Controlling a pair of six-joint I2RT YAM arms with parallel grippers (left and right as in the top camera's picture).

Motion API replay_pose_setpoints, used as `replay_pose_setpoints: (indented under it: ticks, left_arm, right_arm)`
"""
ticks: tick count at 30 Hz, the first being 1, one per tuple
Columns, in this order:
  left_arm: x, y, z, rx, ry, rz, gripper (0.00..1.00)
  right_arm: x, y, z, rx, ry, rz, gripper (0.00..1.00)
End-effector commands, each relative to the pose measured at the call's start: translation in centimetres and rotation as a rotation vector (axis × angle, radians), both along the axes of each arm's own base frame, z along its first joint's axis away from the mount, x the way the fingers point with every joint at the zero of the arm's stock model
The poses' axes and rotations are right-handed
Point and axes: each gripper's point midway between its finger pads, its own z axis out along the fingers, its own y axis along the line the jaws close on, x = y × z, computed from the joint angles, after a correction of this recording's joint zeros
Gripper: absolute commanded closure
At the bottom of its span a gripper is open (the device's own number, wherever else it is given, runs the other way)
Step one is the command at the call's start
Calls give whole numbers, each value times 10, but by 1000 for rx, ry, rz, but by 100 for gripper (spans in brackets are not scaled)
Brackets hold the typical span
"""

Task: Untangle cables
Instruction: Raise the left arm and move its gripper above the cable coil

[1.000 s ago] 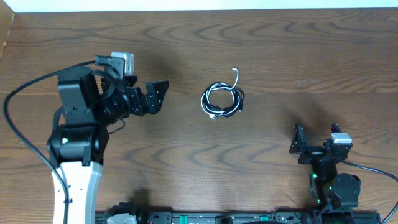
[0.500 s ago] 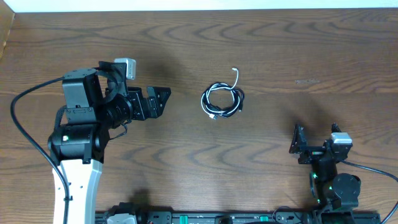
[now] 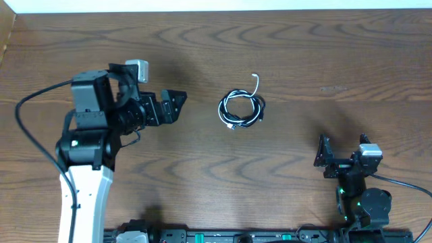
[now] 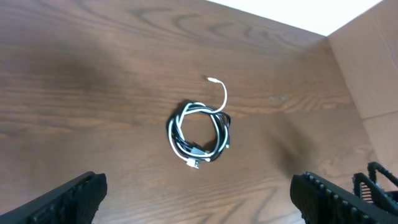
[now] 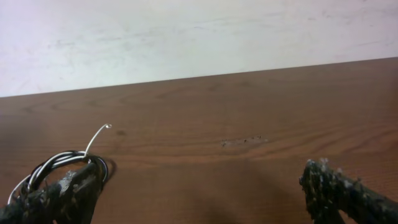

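At centre: cables [image 3: 259,111] coiled together | some plug ends seemingly buried

A dark, wood-grain table [image 3: 283,175] fills the view. A small pale scuff [image 3: 333,88] marks its top toward the far right corner. A white surface [image 3: 216,5] runs along the far edge. A tan board [image 3: 5,34] stands at the far left corner.
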Motion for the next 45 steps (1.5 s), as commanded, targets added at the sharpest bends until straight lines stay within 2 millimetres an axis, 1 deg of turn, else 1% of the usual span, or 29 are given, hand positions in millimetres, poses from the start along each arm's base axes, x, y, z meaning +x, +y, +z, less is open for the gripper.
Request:
replay_pose_setpoints:
  ticks: [1, 2, 4, 7, 12, 15, 18, 20, 22, 26, 33, 37, 39, 40, 42, 45]
  left_arm:
    - [1, -16, 6, -19, -12, -26, 1]
    - [4, -19, 10, -34, -15, -6, 1]
    - [14, -33, 23, -85, -47, 23, 1]
    - [25, -58, 45, -125, -127, 3, 1]
    - [37, -82, 65, -108, -120, -22, 1]
    - [43, -87, 76, -41, -75, -15, 1]
    - [48, -84, 81, 71, -19, 19, 1]
    - [48, -78, 76, 143, 40, 53, 1]
    - [50, -75, 65, 191, 102, 67, 1]
    - [59, -77, 46, 213, 147, 68, 3]
    - [74, -84, 27, 223, 172, 65, 3]
    - [86, -89, -2, 244, 229, 61, 3]
    - [93, -92, -18, 231, 279, 90, 3]
    - [97, -94, -26, 222, 304, 108, 3]
    - [104, -96, -40, 215, 337, 128, 3]
    - [109, -97, -58, 229, 369, 128, 3]
  right_arm:
    - [0, -1, -1, 7, 0, -2, 1]
    - [0, 0, -1, 7, 0, -2, 1]
    - [0, 0, -1, 7, 0, -2, 1]
    - [0, -1, -1, 7, 0, -2, 1]
    - [0, -1, -1, 7, 0, -2, 1]
    - [0, -1, -1, 7, 0, -2, 1]
    - [0, -1, -1, 7, 0, -2, 1]
    - [0, -1, -1, 7, 0, -2, 1]
    - [0, 0, -1, 7, 0, -2, 1]
    - [0, 0, -1, 7, 0, -2, 1]
    - [0, -1, -1, 7, 0, -2, 1]
    - [0, -1, -1, 7, 0, -2, 1]
    - [0, -1, -1, 9, -2, -2, 1]
    - [0, 0, 3, 27, -16, 1, 1]
    - [-1, 10, 6, 66, -19, 58, 1]
    - [-4, 30, 6, 76, -15, 172, 1]
